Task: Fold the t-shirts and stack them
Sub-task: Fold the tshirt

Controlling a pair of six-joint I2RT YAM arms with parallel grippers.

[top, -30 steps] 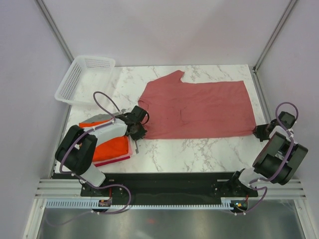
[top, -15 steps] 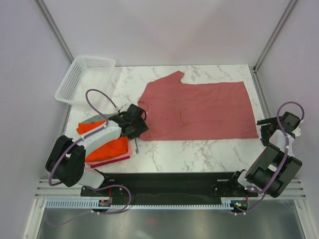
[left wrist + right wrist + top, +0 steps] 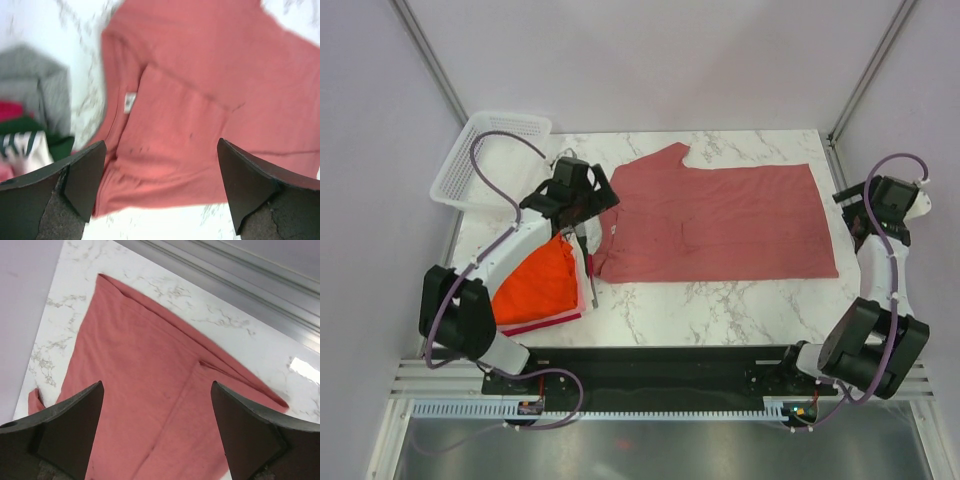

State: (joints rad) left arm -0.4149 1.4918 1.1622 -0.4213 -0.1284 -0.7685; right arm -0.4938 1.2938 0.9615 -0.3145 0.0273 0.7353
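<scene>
Dusty-red t-shirt [image 3: 720,220] lies flat on the counter [image 3: 720,300], partly folded, just beside the folded stack [image 3: 535,290]. Left end effector [image 3: 162,180] and right end effector [image 3: 157,427] hover over its ends, jaws spread wide, empty. Advisable: pinch matching corners through both layers, lift evenly, keep the cloth taut.

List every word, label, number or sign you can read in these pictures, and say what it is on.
None can be read.
On the red t-shirt, a white tag: too blurred to read.
On the folded t-shirts, a green-and-white marking: too blurred to read.
</scene>
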